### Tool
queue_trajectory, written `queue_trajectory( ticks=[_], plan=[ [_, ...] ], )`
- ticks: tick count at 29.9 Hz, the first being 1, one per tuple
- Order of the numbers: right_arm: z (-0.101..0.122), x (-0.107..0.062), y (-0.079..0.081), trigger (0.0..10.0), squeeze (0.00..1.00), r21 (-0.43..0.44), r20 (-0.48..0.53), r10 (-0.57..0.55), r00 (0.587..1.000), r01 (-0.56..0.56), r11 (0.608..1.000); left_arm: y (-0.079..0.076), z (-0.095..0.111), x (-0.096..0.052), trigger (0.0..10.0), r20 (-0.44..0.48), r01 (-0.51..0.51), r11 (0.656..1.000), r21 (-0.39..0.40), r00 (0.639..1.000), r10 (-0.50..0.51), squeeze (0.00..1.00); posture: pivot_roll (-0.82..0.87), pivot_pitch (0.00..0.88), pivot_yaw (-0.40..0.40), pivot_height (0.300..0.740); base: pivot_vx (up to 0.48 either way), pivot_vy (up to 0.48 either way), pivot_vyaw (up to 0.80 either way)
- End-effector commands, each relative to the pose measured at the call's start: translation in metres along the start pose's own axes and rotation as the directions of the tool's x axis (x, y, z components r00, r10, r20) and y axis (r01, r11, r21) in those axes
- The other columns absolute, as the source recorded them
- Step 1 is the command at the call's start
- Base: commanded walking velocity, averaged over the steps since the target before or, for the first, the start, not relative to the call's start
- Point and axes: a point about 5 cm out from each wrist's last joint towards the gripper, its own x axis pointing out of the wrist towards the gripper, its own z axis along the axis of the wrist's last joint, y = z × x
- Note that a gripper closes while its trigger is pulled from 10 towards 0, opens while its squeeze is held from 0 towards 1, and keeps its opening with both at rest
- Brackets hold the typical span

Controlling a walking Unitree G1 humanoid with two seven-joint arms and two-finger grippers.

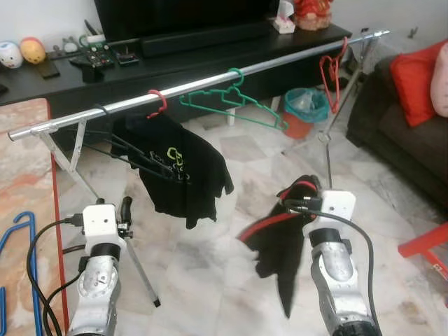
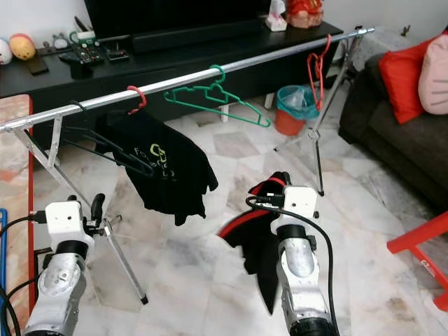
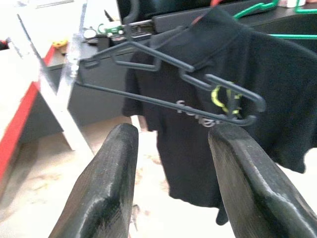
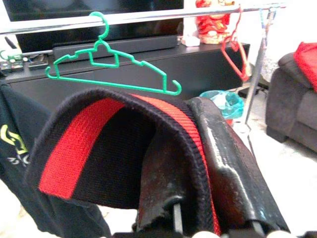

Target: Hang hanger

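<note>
Hanging rail part filled; one garment in hand, not yet hung.

Left hand [image 3: 171, 183] is raised below the rail [image 1: 210, 80] with fingers spread wide and empty, aimed at the dark hanger [image 1: 133, 150] at the rail's left end. Next along the rail, a black shirt [image 1: 178, 168] hangs from a red hook, then a bare green hanger [image 1: 234, 101], then a red hanger [image 1: 330, 73] near the far end. Right hand [image 4: 198, 178] is clamped on a black and red garment [image 1: 276, 245], held low and well short of the rail. Judged: this piece remains to be put on a hanger and hooked up.
</note>
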Motion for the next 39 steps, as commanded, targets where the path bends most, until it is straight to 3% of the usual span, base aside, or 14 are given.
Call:
queue_trajectory(
  ticks=[1, 9, 19, 39],
  plan=[
    [0.005, 0.001, -0.004, 10.0, 0.0, -0.001, 0.027, -0.012, 1.0, 0.012, 1.0, -0.003, 0.004, 0.001, 10.0, 0.009, 0.006, 1.0, -0.006, 1.0, -0.006, 0.0, 0.02, 0.078, -0.004, 0.74, 0.0, 0.0, 0.0],
    [0.004, 0.001, -0.004, 10.0, 0.0, -0.003, 0.027, -0.008, 1.0, 0.008, 1.0, -0.001, 0.006, 0.002, 10.0, 0.019, -0.008, 1.0, 0.002, 1.0, 0.008, 0.0, 0.02, 0.08, -0.004, 0.74, 0.0, 0.0, 0.0],
    [0.006, -0.001, -0.001, 10.0, 0.0, -0.004, 0.041, 0.013, 0.999, -0.013, 1.0, 0.003, 0.008, 0.005, 10.0, 0.026, -0.028, 1.0, 0.01, 0.999, 0.028, 0.0, 0.02, 0.079, -0.005, 0.74, 0.261, 0.0, 0.37],
    [0.006, -0.001, -0.001, 10.0, 0.0, 0.011, 0.041, 0.009, 0.999, -0.01, 1.0, 0.012, 0.012, 0.008, 10.0, 0.041, -0.071, 0.997, 0.031, 0.997, 0.07, 0.0, 0.02, 0.08, -0.004, 0.74, 0.288, 0.0, 0.0]
  ],
)
